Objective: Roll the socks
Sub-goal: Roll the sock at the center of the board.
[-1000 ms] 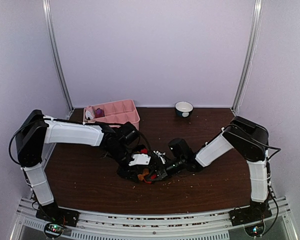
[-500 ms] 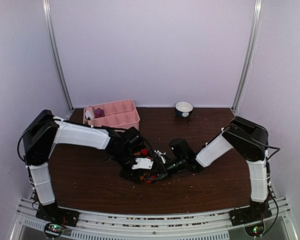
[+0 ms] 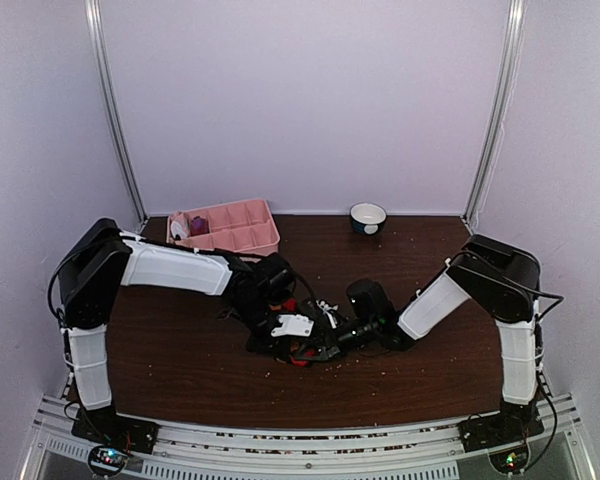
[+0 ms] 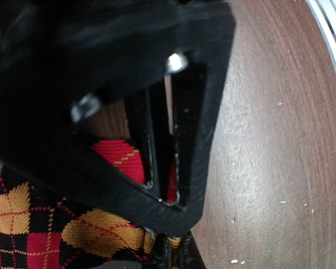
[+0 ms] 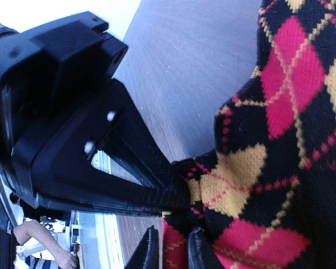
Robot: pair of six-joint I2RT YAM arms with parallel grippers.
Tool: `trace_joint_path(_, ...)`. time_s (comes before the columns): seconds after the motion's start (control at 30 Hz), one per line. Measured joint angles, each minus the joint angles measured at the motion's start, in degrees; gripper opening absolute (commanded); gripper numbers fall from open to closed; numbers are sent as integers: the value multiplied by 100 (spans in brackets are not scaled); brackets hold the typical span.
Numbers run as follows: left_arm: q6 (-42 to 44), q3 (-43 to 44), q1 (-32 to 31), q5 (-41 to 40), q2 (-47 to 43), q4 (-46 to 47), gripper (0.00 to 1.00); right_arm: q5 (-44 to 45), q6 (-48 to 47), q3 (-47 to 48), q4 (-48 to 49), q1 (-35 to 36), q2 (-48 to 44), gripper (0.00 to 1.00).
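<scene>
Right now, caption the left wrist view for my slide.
Left gripper pinched shut on the edge of the black argyle sock, on the brown table.

Soft, even light is barely shadowing the dark brown wooden table (image 3: 180, 370). Both wrist views are blurring up close; glare is whitening the right one's upper-left corner.

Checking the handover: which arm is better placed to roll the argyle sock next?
Left, probably: the left gripper is shut on an edge of the sock, while the right gripper shows its fingers slightly apart.
</scene>
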Motion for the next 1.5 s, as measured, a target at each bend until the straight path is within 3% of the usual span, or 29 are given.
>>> trace_joint_path(0.27,-142,833,321,905,684,-855,0,597,-188,-866,492,-74,-505,27)
trace_joint_path(0.5,-306,1025,426,1390,916,-1298,0,1272,-555,-1565,658,-90,-1056,39)
trace_joint_path(0.57,-358,1064,428,1480,964,-1436,0,1539,-645,-1818,699,-92,-1279,55)
trace_joint_path(0.6,-378,1086,428,1517,988,-1506,0,1722,-750,-2000,756,-94,-1451,90)
trace_joint_path(0.63,-400,1121,428,1558,1014,-1591,0,1893,-785,-2131,708,-92,-1624,100)
trace_joint_path(0.83,-511,1377,518,1845,1272,-2155,0,3866,-1187,-3268,308,-98,-3615,100)
trace_joint_path(1.03,-535,1436,625,2006,1390,-2461,0,5880,-708,-3709,116,-192,-4964,98)
trace_joint_path(1.17,-533,1622,658,2092,1543,-2688,0,6231,-1161,-4159,544,17,-4854,87)
trace_joint_path(1.3,-509,2020,719,2260,1882,-3139,0,6308,-2330,-4264,1106,1019,-4428,85)
trace_joint_path(1.5,-509,2391,811,2496,2236,-3648,0,5814,-3895,-3716,1303,1895,-3482,57)
